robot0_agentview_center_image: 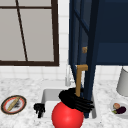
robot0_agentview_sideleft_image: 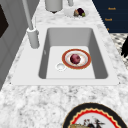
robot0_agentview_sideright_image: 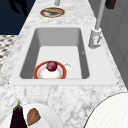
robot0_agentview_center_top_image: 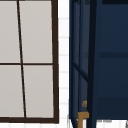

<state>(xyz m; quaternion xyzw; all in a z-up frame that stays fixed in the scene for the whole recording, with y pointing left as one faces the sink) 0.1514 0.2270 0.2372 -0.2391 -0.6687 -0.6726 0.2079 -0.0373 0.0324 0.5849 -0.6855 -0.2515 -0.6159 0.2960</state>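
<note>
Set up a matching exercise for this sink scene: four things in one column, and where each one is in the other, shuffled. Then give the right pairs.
Things
1. red-rimmed plate with a dark red fruit
2. eggplant
3. right robot hand
4. left robot hand

Places
A. on a white plate on the counter to the right of the sink
B. in the air near the sink's left front edge
C. inside the sink basin
D. at the brass handle of the open blue cabinet door, above a red ball

Pairs: 1-C, 2-A, 3-D, 4-B
</note>
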